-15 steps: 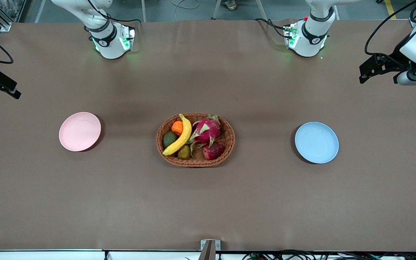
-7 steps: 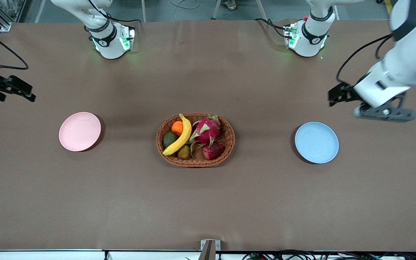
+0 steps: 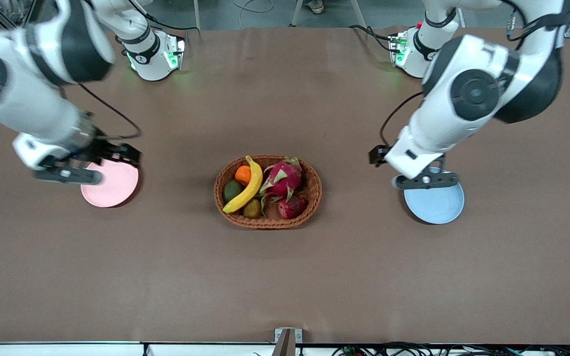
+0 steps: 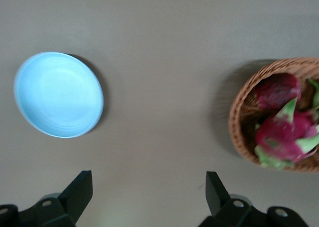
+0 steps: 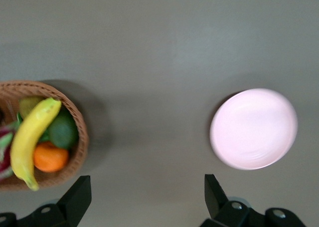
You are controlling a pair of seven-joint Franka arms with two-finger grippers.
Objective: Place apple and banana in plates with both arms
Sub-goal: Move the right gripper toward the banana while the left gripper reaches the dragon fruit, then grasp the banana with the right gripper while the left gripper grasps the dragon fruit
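Observation:
The yellow banana (image 3: 245, 185) and the dark red apple (image 3: 292, 206) lie in the wicker basket (image 3: 315, 195) at the table's middle. The pink plate (image 3: 112, 190) sits toward the right arm's end and the blue plate (image 3: 436, 203) toward the left arm's end; both hold nothing. My left gripper (image 3: 376, 155) is open and empty, up over the table between the blue plate and the basket. My right gripper (image 3: 125, 154) is open and empty, over the pink plate's basket-side rim. The left wrist view shows its gripper (image 4: 147, 189), the blue plate (image 4: 58, 94) and the apple (image 4: 276, 90). The right wrist view shows its gripper (image 5: 144, 192), the banana (image 5: 30, 137) and the pink plate (image 5: 254, 128).
The basket also holds a pink dragon fruit (image 3: 282, 178), an orange (image 3: 243, 174), a dark green avocado (image 3: 232, 190) and a brownish-green fruit (image 3: 252, 209). The banana lies across the avocado. The apple is beside the dragon fruit, nearer to the front camera.
Both arms have swung in from the table's ends toward the middle and now hang by the plates. The fruit, basket and plates have not moved.

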